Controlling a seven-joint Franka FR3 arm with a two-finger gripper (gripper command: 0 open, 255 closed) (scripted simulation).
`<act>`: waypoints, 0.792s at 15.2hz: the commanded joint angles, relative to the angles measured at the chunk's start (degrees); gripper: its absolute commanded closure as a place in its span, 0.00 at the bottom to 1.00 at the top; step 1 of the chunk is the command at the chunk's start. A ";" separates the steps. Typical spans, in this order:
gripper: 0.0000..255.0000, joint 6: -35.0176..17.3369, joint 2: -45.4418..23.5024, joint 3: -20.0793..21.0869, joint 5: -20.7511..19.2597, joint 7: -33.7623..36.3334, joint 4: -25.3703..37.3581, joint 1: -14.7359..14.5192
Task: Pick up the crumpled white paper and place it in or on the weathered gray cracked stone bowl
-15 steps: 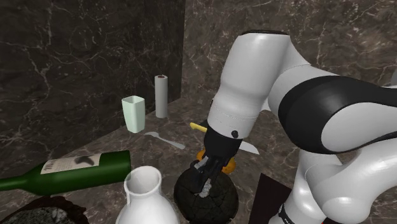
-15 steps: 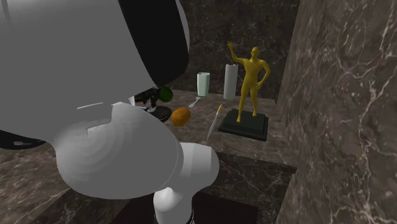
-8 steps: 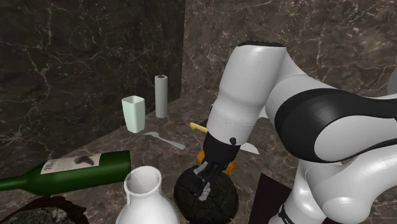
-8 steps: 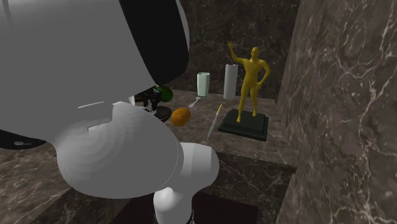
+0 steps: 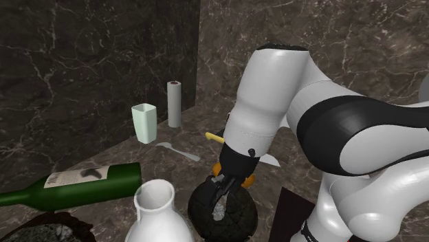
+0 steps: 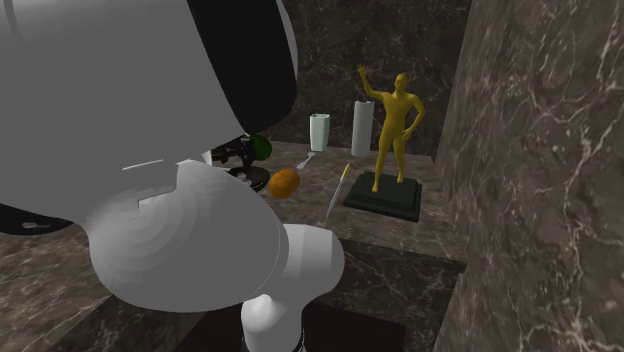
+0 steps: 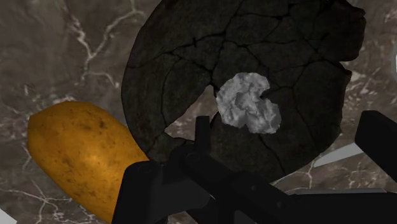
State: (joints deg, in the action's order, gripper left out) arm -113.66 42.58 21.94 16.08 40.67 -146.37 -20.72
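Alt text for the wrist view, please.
Crumpled pale grey paper lies inside a dark cracked bowl, below the open gripper, which does not touch it. An orange-brown oblong object sits beside the bowl on dark marbled stone.

**Arm bent over, gripper open and pointing down**

The white arm (image 5: pixel 269 89) rises from the shoulder view's lower right, folds at a dark elbow joint (image 5: pixel 357 124) and drops steeply toward that view's lower middle. Its last white link narrows to the black wrist (image 5: pixel 237 161), with the gripper (image 5: pixel 223 194) below it aimed nearly straight down at the surface. In the wrist view the two black fingers (image 7: pixel 378 137) stand well apart and clasp nothing between them. In the second exterior view the arm's big white and black links crowd the foreground. The small dark shape past them, toward that view's left, is probably the gripper (image 6: pixel 240 156), but its pose is hard to read there.
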 commanded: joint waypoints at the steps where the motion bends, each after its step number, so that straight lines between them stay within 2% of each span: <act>1: 0.00 2.08 0.56 -0.51 -0.34 0.06 1.52 0.07; 4: 0.00 7.70 1.56 -1.85 -1.29 0.24 6.10 0.30; 12: 0.00 7.69 1.56 -1.84 -1.29 0.24 6.10 0.29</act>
